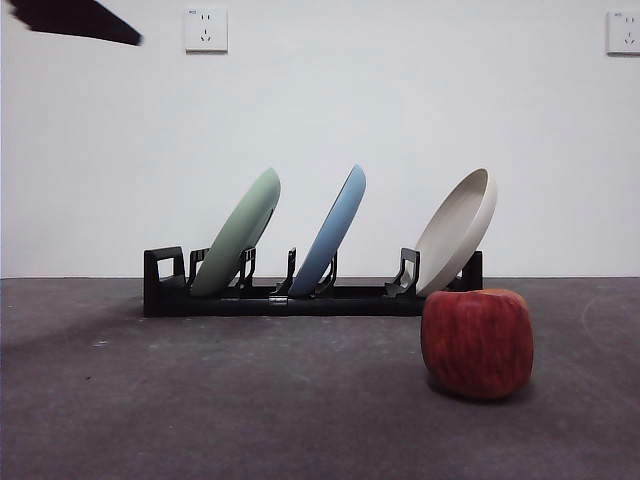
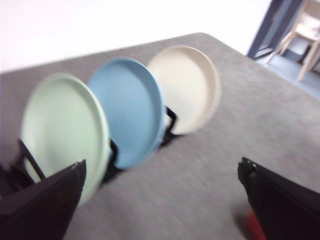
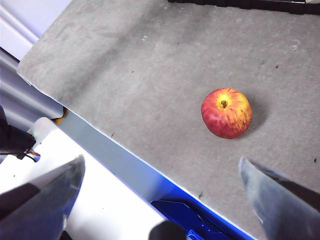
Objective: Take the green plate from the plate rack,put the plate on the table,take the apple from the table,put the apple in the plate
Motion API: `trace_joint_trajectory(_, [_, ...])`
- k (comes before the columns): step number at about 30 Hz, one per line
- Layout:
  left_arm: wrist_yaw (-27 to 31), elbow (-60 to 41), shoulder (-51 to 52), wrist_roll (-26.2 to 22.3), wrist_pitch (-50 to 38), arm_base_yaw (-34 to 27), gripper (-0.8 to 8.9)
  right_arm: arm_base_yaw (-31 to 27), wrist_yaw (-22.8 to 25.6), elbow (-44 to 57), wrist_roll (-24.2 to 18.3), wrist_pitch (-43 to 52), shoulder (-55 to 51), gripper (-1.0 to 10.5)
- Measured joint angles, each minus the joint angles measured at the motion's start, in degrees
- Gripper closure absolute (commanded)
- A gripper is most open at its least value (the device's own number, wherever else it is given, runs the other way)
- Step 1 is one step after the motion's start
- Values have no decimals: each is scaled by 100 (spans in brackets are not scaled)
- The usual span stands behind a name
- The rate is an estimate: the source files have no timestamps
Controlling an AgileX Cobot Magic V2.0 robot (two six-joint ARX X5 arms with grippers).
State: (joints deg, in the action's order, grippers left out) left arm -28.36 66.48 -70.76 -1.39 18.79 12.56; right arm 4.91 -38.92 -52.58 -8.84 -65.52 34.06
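The table [image 1: 200, 400] is a flat, dark grey, matte surface with faint mottling and a few pale specks and scuffs; in the front view it runs back to a plain white wall [image 1: 350, 100] that carries two white sockets, one [image 1: 205, 30] at the upper left and one [image 1: 623, 32] at the upper right edge. The rack [image 1: 300, 298] is black and low and stands across the middle of the table, near the wall. Three plates lean in its slots, all tilted the same way: the green plate [image 1: 238, 243] at one end, the blue plate [image 1: 330, 232] in the middle, and the beige plate [image 1: 458, 232] at the other end, each apart from its neighbour. The apple [image 1: 477, 342] sits on the table in front of the rack's beige end, well apart from it, stem up in the right wrist view, throwing a soft shadow. The left gripper [image 2: 162, 200] hangs above the table facing the rack, its fingers spread wide and holding nothing, the green plate just beyond one finger; this view is blurred. It also shows a rounded table corner and, beyond it, a dark doorway and a light wooden chair [image 2: 307, 37]. The right gripper [image 3: 160, 200] hangs over the table's near edge, its fingers also spread wide and empty, the apple well apart from it. A black arm tip [image 1: 75, 20] shows at the front view's top left corner.
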Motion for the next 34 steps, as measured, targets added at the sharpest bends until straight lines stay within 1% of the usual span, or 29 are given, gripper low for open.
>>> trace_joint_trajectory(7, [450,1182,-1462,-291,-20,201,211,0,0,0,7,-2,0,257])
trace_joint_trajectory(12, [717,1696,-2315,-409,-201,275,211,0,0,0,7,0,0,257])
trace_joint_trajectory(20, [951,1840,-3222,-520,-540,348,212,0,0,0,7,0,0,258])
trace_joint_trajectory(30, [1025,1840,-3744,-570,-1108,492,213,0,0,0,55,-2,0,258])
trace_joint_trajectory(34, [1036,1840,-3901,-570,-1147,516,226,0,2,0,70,0,0,258])
